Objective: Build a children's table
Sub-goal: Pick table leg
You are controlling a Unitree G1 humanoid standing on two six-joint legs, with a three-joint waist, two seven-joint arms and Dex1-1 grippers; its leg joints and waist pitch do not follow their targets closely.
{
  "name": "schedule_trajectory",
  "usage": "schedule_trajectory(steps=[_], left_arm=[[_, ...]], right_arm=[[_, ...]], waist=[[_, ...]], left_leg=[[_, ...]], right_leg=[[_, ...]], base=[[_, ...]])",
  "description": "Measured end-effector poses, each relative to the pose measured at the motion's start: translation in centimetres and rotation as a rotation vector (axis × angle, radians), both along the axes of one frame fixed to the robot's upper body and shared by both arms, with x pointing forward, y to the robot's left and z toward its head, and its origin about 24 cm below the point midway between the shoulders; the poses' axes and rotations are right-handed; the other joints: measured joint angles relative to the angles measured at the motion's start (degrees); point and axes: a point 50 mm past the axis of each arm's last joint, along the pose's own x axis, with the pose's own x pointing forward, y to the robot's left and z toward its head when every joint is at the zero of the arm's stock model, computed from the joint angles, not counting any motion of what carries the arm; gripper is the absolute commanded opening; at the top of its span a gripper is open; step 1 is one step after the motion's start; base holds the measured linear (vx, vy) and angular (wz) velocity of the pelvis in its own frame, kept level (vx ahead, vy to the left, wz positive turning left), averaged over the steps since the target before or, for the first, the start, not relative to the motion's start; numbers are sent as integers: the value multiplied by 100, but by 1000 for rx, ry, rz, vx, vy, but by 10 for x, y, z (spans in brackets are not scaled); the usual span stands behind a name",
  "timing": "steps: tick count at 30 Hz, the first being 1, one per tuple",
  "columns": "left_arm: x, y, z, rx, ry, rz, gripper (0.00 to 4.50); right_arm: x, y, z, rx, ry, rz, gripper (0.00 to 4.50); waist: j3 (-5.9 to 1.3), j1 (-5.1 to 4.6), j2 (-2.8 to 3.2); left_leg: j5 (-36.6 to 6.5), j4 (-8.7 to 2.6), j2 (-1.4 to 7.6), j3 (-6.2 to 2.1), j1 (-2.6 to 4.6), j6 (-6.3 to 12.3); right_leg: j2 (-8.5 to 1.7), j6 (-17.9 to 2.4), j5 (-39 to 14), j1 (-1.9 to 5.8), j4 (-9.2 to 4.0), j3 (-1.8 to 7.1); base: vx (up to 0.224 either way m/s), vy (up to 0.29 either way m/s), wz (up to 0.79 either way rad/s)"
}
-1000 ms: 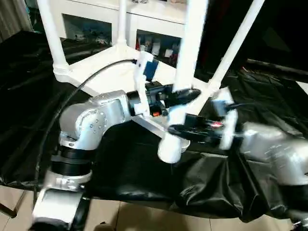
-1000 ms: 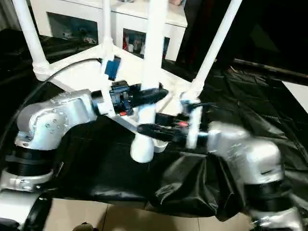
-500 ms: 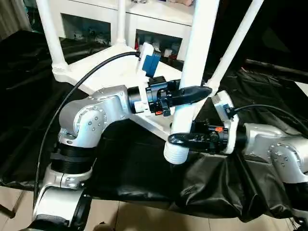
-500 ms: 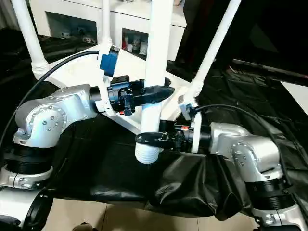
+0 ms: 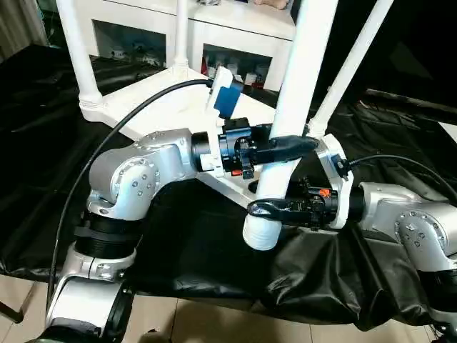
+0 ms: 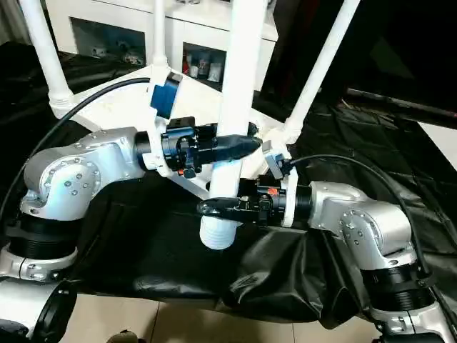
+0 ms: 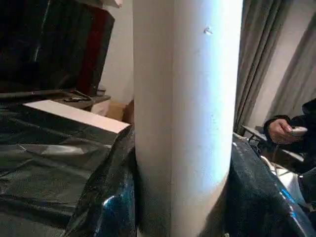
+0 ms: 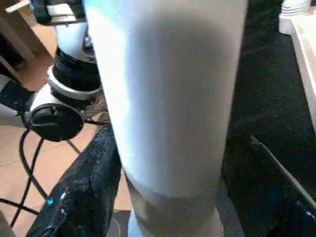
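The children's table top [image 5: 153,107] lies upside down on the black-covered surface, and three white legs [image 5: 75,50] [image 5: 180,36] [image 5: 350,64] stand up from its corner sockets. A fourth leg [image 5: 296,78] hangs nearly upright over the top's near corner, its ribbed end [image 5: 258,232] pointing down. My left gripper [image 5: 296,143] is shut on this leg at mid height. My right gripper [image 5: 268,207] is shut on it lower, just above the ribbed end. The left wrist view has black fingers [image 7: 106,197] on either side of the leg [image 7: 187,113]. The right wrist view has fingers [image 8: 84,197] around the leg [image 8: 168,98] too.
A white cabinet with glass doors [image 5: 235,28] stands behind the table top. Crumpled black sheeting [image 5: 335,279] covers the surface and hangs over its front edge above a tiled floor. A person's hand [image 7: 281,131] holding a small object is in the left wrist view.
The held leg has tipped so its top leans further right. My left gripper has shifted slightly right with it. My right gripper stays at almost the same spot.
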Motion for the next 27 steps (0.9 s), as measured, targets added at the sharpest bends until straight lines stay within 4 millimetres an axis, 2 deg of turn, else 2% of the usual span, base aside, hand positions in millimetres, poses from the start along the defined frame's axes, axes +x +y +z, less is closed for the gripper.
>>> schedule_trajectory(steps=[6, 12, 20, 21, 25, 26, 27], left_arm=[[0, 1, 0, 1, -1, -1, 185], [1, 1, -2, 1, 13, -2, 185], [3, 0, -4, -10, 30, 10, 185], [4, 0, -4, -15, 38, 16, 241], [11, 0, -5, -68, 79, 78, 262], [14, -1, -2, -130, 84, 113, 291], [17, -2, 1, -184, 85, 146, 291]], right_arm=[[-1, 2, -1, 6, 9, 14, 263], [-1, 2, -2, 4, 16, 17, 200], [0, 2, -3, 4, 17, 15, 194], [0, 1, -3, 5, 17, 11, 194], [2, 1, -2, 52, 32, -12, 188], [4, 2, -2, 81, 41, -30, 186], [5, 3, -1, 104, 45, -46, 186]], waist=[[0, 3, 0], [0, 3, 0], [0, 6, 1], [0, 7, 1], [-2, 2, -2], [-2, 0, -2], [-2, 4, -2]], left_leg=[[0, 0, 0, 0, 0, 0], [0, 1, 0, 0, 1, 0], [0, 1, 0, 0, 2, -1], [0, 2, 0, 0, 1, -1], [0, 6, 0, 0, 3, -1], [0, 8, 0, 0, 2, -1], [0, 10, 0, -1, 1, -1]], right_leg=[[0, 0, 0, 0, 1, 0], [0, -1, 0, 1, 2, 0], [0, -2, 1, 2, 3, 0], [0, -2, 1, 2, 3, 0], [-1, -2, 1, 2, 9, 0], [-2, -2, 1, 2, 9, 0], [-2, -3, 2, 2, 9, 0]], base=[[0, 0, 0], [0, 0, 0], [0, 0, 0], [0, 0, 0], [0, 0, 0], [0, 0, 0], [0, 0, 0]])
